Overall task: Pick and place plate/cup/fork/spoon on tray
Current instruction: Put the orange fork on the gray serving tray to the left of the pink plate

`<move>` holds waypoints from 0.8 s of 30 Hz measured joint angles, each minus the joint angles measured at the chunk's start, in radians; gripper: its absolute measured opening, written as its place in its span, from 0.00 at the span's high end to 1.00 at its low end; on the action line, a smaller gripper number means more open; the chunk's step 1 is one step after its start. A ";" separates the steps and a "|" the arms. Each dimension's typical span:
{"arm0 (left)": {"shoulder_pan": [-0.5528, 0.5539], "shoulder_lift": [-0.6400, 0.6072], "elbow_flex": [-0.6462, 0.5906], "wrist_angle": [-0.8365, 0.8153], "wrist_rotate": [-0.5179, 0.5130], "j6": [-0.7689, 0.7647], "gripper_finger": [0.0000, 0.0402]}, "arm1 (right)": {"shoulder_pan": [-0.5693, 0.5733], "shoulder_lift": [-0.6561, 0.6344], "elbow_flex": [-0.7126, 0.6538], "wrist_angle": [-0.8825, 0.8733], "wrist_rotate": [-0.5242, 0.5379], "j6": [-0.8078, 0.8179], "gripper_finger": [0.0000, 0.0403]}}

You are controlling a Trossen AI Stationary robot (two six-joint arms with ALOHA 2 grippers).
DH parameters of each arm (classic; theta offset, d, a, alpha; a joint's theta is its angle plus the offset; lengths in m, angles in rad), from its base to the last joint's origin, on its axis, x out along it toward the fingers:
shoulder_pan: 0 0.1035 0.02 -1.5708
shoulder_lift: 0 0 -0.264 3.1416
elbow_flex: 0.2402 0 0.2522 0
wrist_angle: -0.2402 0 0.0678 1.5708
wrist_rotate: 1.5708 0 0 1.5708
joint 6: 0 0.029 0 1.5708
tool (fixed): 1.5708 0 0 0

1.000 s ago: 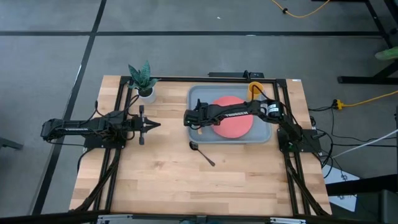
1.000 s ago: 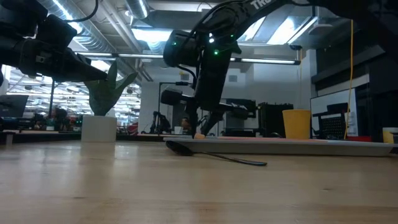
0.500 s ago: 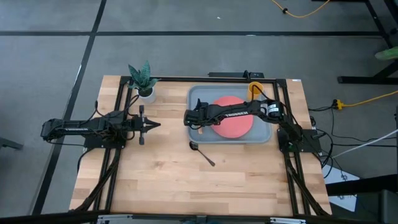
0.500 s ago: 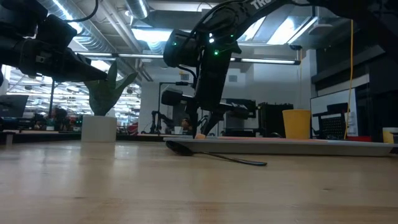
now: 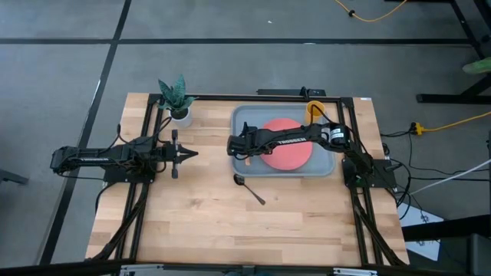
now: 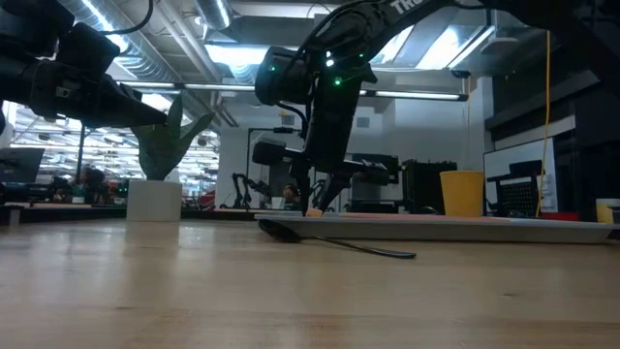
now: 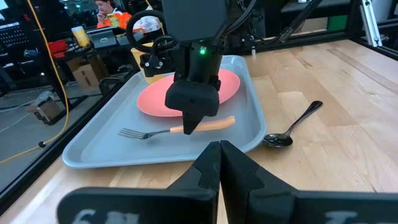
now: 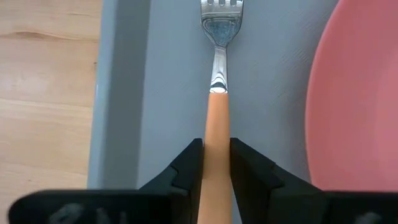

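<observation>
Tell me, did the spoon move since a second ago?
No. In the high view the spoon lies on the wooden table just in front of the tray, at the same spot and angle as before.

The right arm is reaching leftward from its base at the table's right side, its wrist bending downward and its gripper (image 5: pixel 247 156) pointing straight down. Its two dark fingers (image 8: pixel 186 165) are pressing against either side of a slim handle, leaving only that narrow gap between them. The left arm is held stretched out well above the table's left side, its gripper (image 5: pixel 189 154) pointing toward the centre with its fingers (image 7: pixel 208 167) pressed together.
</observation>
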 joint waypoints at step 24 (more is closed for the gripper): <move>0.000 0.000 0.000 0.000 0.000 0.000 1.00 | 0.000 -0.001 0.000 -0.002 0.018 -0.048 0.81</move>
